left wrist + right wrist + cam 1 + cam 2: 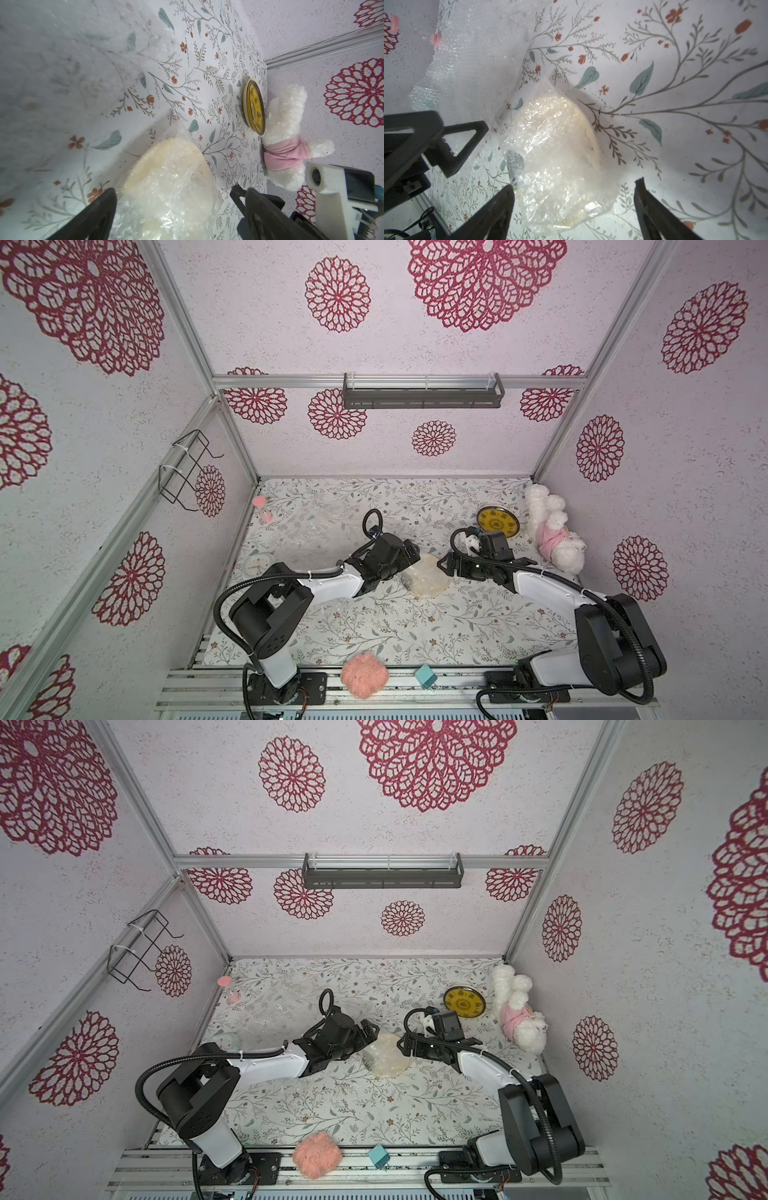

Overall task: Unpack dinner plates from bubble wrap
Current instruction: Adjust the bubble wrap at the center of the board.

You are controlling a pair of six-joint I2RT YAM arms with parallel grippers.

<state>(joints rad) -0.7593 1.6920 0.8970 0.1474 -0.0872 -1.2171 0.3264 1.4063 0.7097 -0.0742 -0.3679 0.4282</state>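
Note:
A pale cream dinner plate [426,577] [386,1058] lies mid-table, covered by crinkly clear bubble wrap [172,207] [560,158]. My left gripper [412,554] [173,190] stands open just left of it, its fingers either side of the bundle's edge and closed on nothing. My right gripper [446,567] [574,184] stands open at the bundle's right edge, also empty. A bright yellow dinner plate [496,521] [464,1003] [255,106] rests bare at the back right. A loose sheet of bubble wrap [316,526] [471,62] lies at the back left.
A white plush toy in pink cloth [552,531] lies beside the yellow plate at the right wall. A pink hourglass [262,508] and a round clock [257,565] sit along the left edge. A pink fluffy ball [365,674] and a teal cube [426,676] rest on the front rail.

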